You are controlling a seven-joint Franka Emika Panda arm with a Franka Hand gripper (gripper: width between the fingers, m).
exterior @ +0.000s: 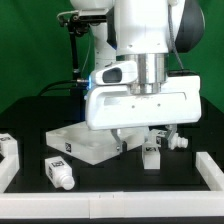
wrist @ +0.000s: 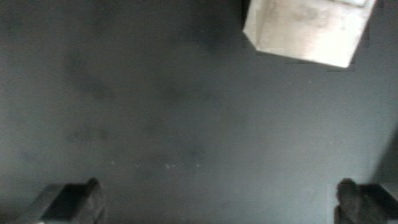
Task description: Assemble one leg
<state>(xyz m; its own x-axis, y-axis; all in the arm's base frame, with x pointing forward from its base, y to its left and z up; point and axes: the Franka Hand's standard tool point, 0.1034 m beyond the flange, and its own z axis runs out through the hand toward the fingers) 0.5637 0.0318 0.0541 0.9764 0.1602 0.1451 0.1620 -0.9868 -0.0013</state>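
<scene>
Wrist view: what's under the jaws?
Bare black table under the open jaws, nothing between them. A chunky white plastic part shows only one corner, so which part it is cannot be told. The rest is out of frame.

Exterior view faces arm (exterior: 140, 45) close-up; wrist view overlooks the table (wrist: 178, 120).

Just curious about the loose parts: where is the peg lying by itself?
That leg lies at the exterior view's lower left, just in front of the white panel.
</scene>
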